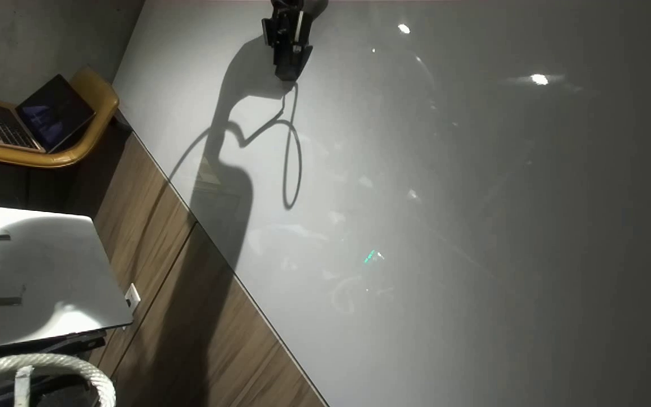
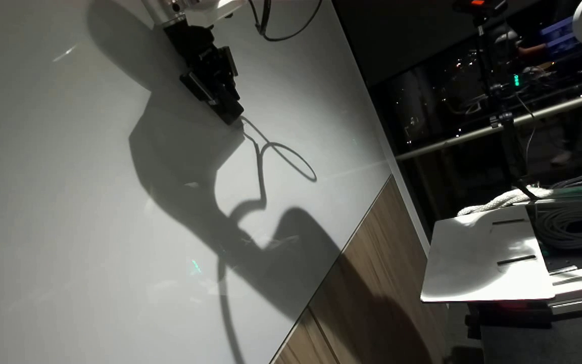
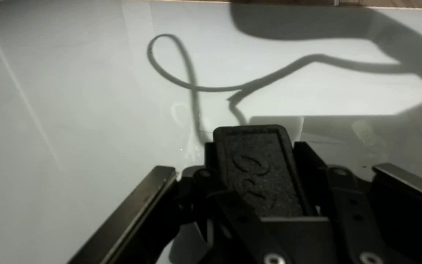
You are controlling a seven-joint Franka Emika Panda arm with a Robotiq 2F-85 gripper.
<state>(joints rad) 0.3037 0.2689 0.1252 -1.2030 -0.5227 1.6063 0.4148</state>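
The gripper (image 3: 258,161) is only partly closed, its jaws clamped on the left and right sides of a black block (image 3: 266,187) whose face carries raised markings. The block sits at the gripper's tip, pointing toward a glossy white surface (image 1: 444,328). In both exterior views its end meets or nearly meets the edge of the arm's shadow (image 2: 180,167); whether it actually touches the surface is hard to tell. Wood-grain panels (image 1: 246,350) border the white surface, showing along its far edge in the wrist view. To the left in an exterior view, an open laptop (image 1: 43,116) rests on a yellow-brown chair (image 1: 102,102), with a white rope (image 1: 71,363) at the near left. In an exterior view, a pale board (image 2: 473,253) stands at the right, just beside coiled cable (image 2: 574,230).
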